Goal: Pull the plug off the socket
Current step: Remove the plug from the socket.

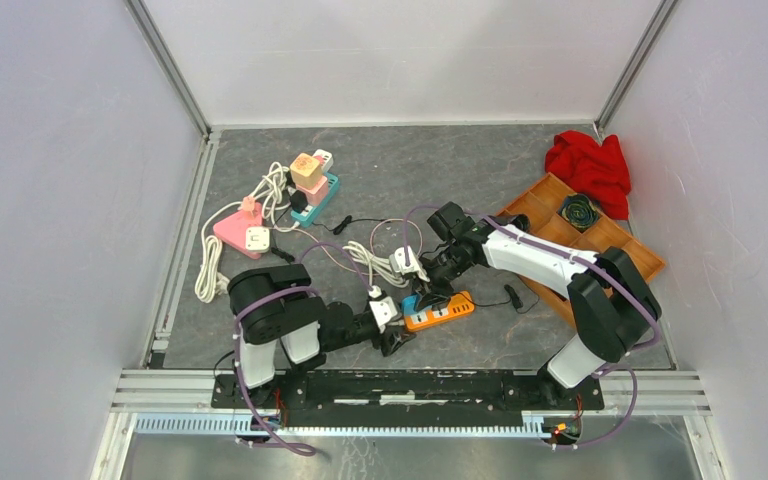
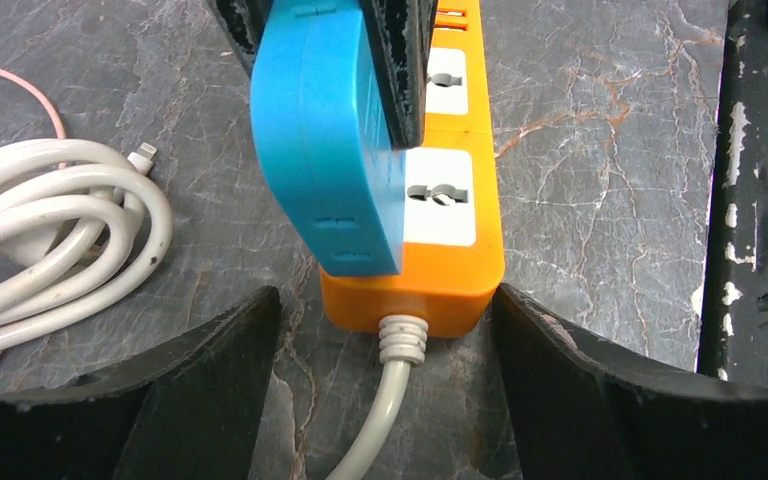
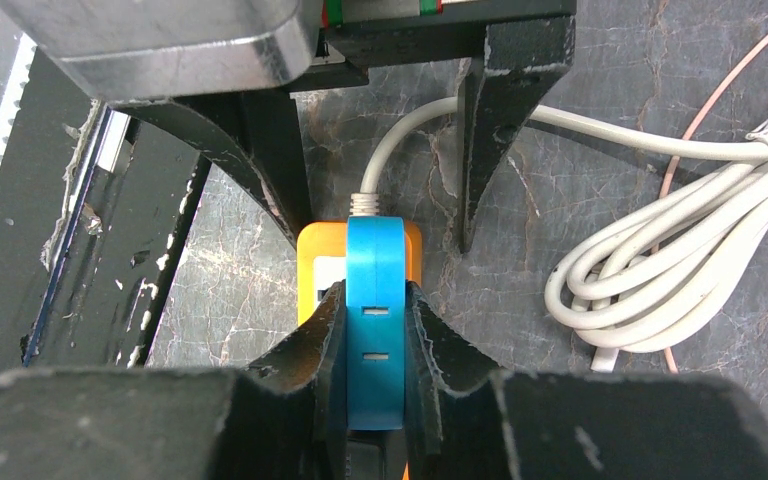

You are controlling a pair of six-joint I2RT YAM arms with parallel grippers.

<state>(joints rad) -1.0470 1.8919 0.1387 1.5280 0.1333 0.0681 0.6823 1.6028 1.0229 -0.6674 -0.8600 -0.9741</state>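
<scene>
Left wrist view: chunky blue plug (image 2: 325,150) seated in orange socket (image 2: 450,275).

This looks like a robot lab, not a home. Two robot arms, the left arm (image 1: 280,320) and the right arm (image 1: 550,262), are bolted to a metal rail (image 1: 410,386) at the near edge of a grey table (image 1: 440,165). Plain white walls (image 1: 400,50) and shiny metal bars (image 1: 170,65) close the table in like a box. Practice things lie on it: an orange power strip (image 1: 442,313), a pink one (image 1: 235,232), white cords (image 1: 208,268), a wooden tray (image 1: 538,212) and a red cloth (image 1: 588,165).
</scene>
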